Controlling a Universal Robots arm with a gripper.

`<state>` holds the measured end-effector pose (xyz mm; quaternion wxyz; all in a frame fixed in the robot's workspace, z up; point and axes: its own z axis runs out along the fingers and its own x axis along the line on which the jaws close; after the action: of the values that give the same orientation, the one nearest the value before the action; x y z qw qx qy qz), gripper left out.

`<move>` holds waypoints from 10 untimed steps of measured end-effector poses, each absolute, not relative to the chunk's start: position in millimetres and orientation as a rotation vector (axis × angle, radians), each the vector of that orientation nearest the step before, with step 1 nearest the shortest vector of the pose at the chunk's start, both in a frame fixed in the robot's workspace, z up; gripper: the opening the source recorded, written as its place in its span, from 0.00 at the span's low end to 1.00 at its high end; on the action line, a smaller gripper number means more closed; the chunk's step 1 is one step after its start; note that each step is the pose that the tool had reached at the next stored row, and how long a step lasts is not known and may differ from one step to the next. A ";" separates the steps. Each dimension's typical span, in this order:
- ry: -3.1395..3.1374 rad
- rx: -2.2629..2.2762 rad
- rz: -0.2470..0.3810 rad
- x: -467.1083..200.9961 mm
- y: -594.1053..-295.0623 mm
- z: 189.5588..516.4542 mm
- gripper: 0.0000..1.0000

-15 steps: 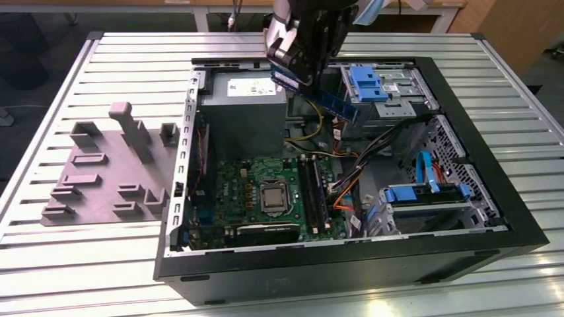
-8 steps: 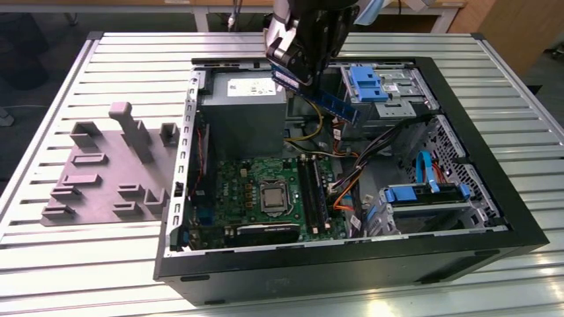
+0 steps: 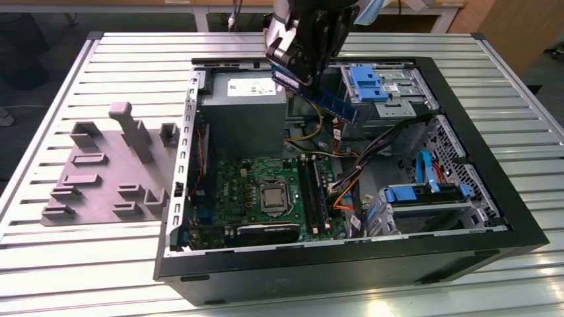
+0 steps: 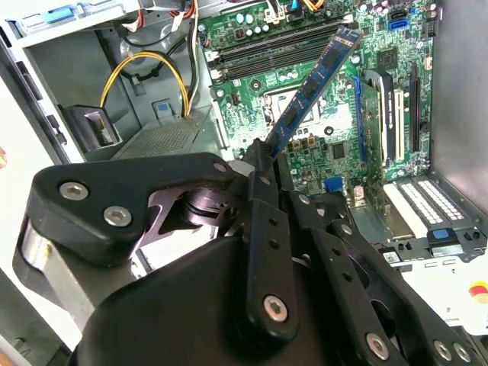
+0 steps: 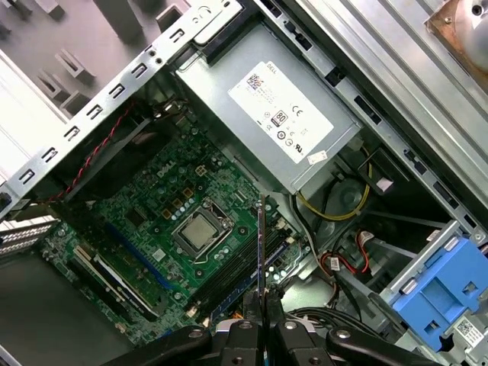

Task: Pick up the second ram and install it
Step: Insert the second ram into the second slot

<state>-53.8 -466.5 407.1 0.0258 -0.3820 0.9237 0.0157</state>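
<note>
Second ram: thin, long, narrow blue circuit-board stick bearing small dark chips. It is hanging in the air, clamped near its middle in the gripper, slanting with one end pointing toward 4 o'clock in the exterior view. It is sitting at 1 o'clock from the motherboard, clear of it.

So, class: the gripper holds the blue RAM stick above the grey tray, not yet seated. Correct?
No. The gripper holds the second ram, not yet seated, above the open computer case, not the grey tray, which lies beside the case. The exterior view shows this.
</note>
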 end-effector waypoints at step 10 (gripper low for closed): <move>2.929 -0.979 0.043 -53.8 -466.5 406.3 0.14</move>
<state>-53.8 -466.5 406.3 0.0268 -0.3168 0.9480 0.0139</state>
